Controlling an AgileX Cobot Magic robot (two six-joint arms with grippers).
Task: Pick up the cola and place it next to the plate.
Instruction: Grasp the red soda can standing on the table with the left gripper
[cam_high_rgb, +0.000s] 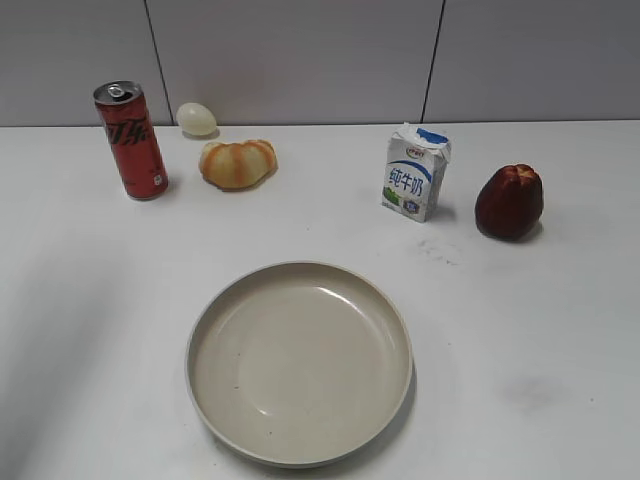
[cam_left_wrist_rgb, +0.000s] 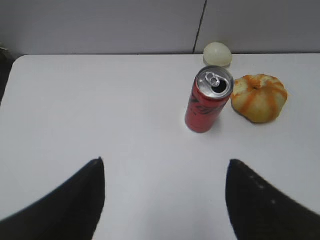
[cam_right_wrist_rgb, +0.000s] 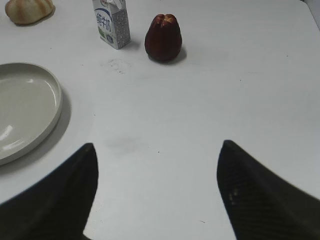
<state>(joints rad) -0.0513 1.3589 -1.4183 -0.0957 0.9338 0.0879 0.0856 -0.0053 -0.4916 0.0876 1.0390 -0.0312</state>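
Observation:
The cola (cam_high_rgb: 131, 141) is a tall slim red can with a silver top, standing upright at the back left of the white table; in the left wrist view (cam_left_wrist_rgb: 207, 102) it stands ahead and to the right of the jaws. The plate (cam_high_rgb: 299, 445) is a large beige dish at the front middle; its rim shows at the left of the right wrist view (cam_right_wrist_rgb: 50, 120). My left gripper (cam_left_wrist_rgb: 165, 162) is open and empty, short of the can. My right gripper (cam_right_wrist_rgb: 157, 147) is open and empty over bare table right of the plate. Neither gripper shows in the exterior view.
A pale egg (cam_high_rgb: 196, 118) and an orange-striped bun (cam_high_rgb: 237, 163) lie just right of the cola. A white-and-blue milk carton (cam_high_rgb: 414, 173) and a dark red fruit (cam_high_rgb: 509, 202) stand at the back right. A grey wall runs behind the table.

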